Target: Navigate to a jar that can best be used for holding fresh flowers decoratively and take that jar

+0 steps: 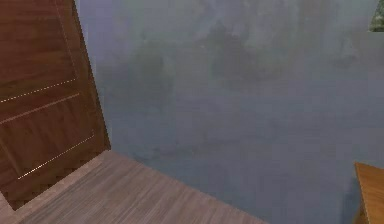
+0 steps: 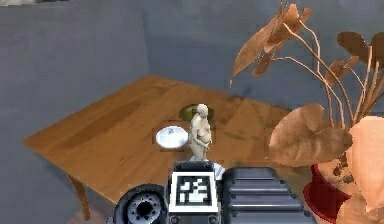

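Robot's parked beside the wooden table, where a pale figurine and a bowl stand. The dark olive shape just behind the figurine may be the jar, though that's not certain. The gripper sits low with its far end unclear, so I cannot tell whether it holds anything. The drive looks about done, with the reach and the pick-up yet to come.

Walls: grey-blue, plain. Floor: wood planks. Door: brown, panelled, at the forward view's left. Table: wooden, set near a wall corner in the arm side view. Plant: large, brown-leaved, in a red pot, beside the table at that view's right.
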Controlling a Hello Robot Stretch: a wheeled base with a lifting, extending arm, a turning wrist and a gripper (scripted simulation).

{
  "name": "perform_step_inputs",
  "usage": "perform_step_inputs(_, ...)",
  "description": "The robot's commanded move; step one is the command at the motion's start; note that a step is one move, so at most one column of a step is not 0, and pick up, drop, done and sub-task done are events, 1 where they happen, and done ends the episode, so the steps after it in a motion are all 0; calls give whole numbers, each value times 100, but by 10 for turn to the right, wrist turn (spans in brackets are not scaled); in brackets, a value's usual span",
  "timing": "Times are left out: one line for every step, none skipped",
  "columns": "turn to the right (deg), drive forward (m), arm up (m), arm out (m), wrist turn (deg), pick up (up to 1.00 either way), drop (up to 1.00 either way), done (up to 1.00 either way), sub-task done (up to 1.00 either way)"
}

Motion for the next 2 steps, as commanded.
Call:
perform_step_inputs(0, 0, 0, 40, 0, 0, 0, 0, 0)
perform_step_inputs(0, 0, 0, 0, 450, 0, 0, 0, 0)
